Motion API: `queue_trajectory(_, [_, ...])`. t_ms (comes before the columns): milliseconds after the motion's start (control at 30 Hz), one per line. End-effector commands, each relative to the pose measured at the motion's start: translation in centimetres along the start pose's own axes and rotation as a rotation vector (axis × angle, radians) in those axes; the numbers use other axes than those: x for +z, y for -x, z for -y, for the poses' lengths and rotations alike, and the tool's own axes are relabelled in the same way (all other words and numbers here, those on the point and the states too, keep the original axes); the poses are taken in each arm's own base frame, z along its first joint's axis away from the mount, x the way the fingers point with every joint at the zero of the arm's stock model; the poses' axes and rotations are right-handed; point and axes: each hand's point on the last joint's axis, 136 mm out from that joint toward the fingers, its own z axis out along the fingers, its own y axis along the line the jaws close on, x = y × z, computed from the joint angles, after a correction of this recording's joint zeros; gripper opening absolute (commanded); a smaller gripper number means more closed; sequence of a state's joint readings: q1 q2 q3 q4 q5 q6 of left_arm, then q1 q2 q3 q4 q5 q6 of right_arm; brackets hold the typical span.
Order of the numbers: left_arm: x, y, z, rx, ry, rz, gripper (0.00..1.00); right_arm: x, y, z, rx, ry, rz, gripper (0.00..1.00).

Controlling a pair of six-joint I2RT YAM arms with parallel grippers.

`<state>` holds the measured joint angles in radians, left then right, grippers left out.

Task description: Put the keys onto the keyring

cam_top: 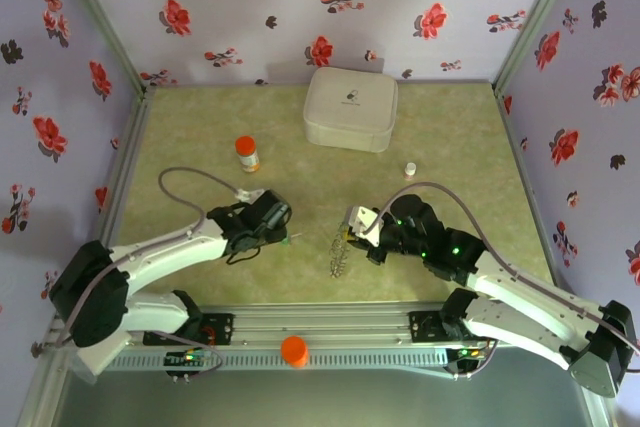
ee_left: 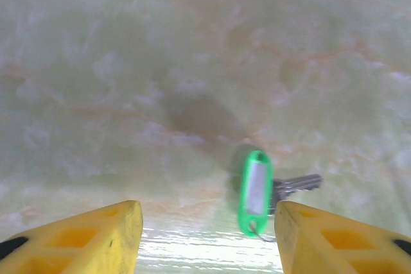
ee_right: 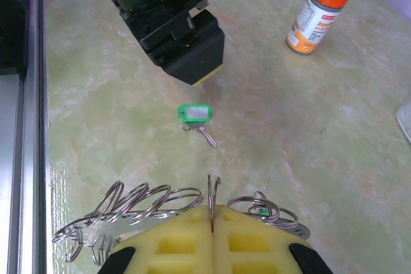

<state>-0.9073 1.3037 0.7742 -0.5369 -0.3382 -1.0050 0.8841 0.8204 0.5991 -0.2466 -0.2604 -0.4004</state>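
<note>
One key with a green plastic head (ee_left: 255, 190) and a short metal blade lies flat on the table. My left gripper (ee_left: 205, 239) is open just above it, and the key sits between the yellow fingers (ee_left: 96, 239), closer to the right one. The same key (ee_right: 194, 114) lies just below the left gripper (ee_right: 196, 75) in the right wrist view. My right gripper (ee_right: 212, 216) is shut on the keyring (ee_right: 214, 190), a limp string of linked metal rings trailing out on both sides. A green bit (ee_right: 259, 210) shows among the rings on the right. From above, the keyring (cam_top: 337, 255) hangs under the right gripper (cam_top: 347, 234).
An orange-capped bottle (cam_top: 246, 153) stands at the back left. A white square case (cam_top: 350, 107) sits at the back. A small white vial (cam_top: 409, 168) is behind the right arm. An orange knob (cam_top: 294, 350) sits on the front rail.
</note>
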Motion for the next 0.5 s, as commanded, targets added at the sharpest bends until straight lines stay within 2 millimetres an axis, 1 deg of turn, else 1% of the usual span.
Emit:
queue_trajectory(0, [-0.3, -0.5, -0.8, 0.202, 0.15, -0.03, 0.58, 0.0, 0.9, 0.4, -0.027, -0.026, 0.038, 0.0])
queue_trajectory(67, [0.0, -1.3, 0.2, 0.219, 0.158, -0.066, 0.57, 0.0, 0.8, 0.4, -0.025, -0.026, 0.036, 0.0])
queue_trajectory(133, [0.3, -2.1, 0.8, 0.16, 0.153, -0.102, 0.57, -0.1, 0.8, 0.3, -0.026, -0.026, 0.034, 0.0])
queue_trajectory(200, [1.0, -3.0, 1.4, 0.07, 0.11, -0.13, 0.57, -0.1, 0.9, 0.3, -0.027, -0.023, 0.036, 0.0])
queue_trajectory(300, [1.6, -3.6, 2.0, -0.029, 0.066, -0.133, 0.57, -0.1, 0.8, 0.2, -0.027, -0.022, 0.036, 0.0])
queue_trajectory(467, [2.5, -4.1, 3.0, -0.109, 0.018, -0.147, 0.54, -0.1, 0.9, 0.0, -0.034, -0.015, 0.039, 0.0])
